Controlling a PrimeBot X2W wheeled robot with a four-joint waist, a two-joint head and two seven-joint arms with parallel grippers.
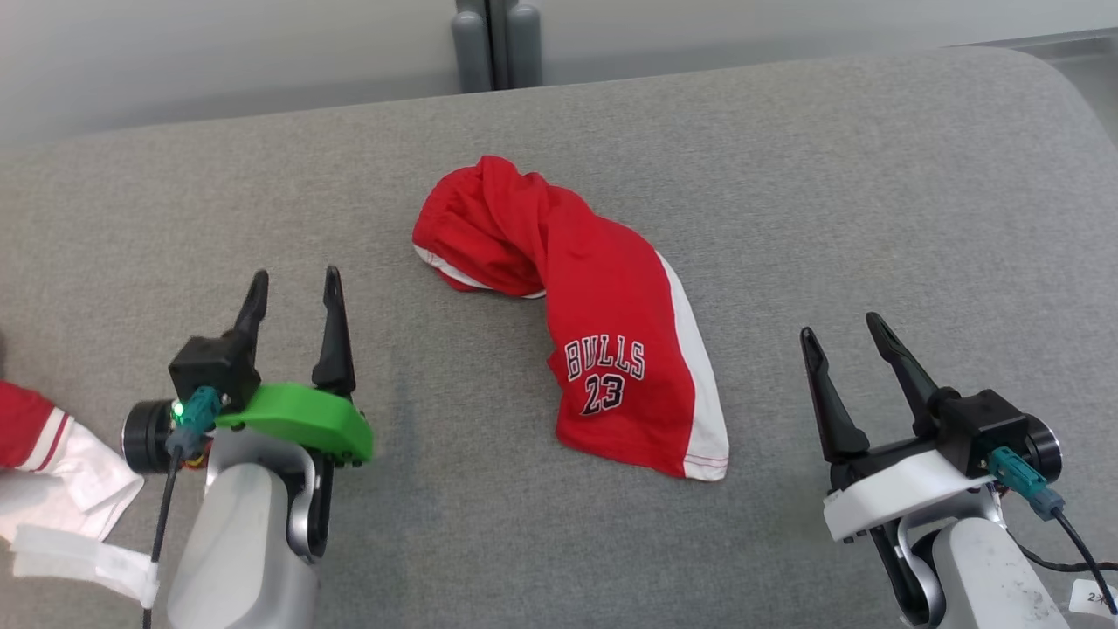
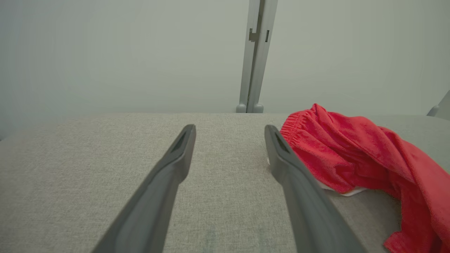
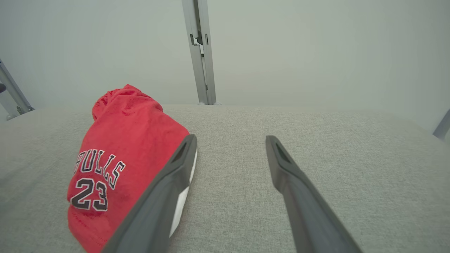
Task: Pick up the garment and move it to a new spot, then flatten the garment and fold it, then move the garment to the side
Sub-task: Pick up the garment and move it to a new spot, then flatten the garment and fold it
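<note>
i've got one red garment (image 1: 603, 349) bunched on the table (image 1: 873, 175) between my left claw (image 1: 294, 284) and right claw (image 1: 840, 325), both spread wide and holding nothing, one more cloth (image 1: 52, 472) beside the left arm, one post (image 1: 496, 44) behind.

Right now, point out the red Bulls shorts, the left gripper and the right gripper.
red Bulls shorts (image 1: 603, 288), head view, red panel above the lettering.
left gripper (image 1: 295, 273), head view, midway between its open fingertips.
right gripper (image 1: 839, 324), head view, midway between its open fingertips.
</note>
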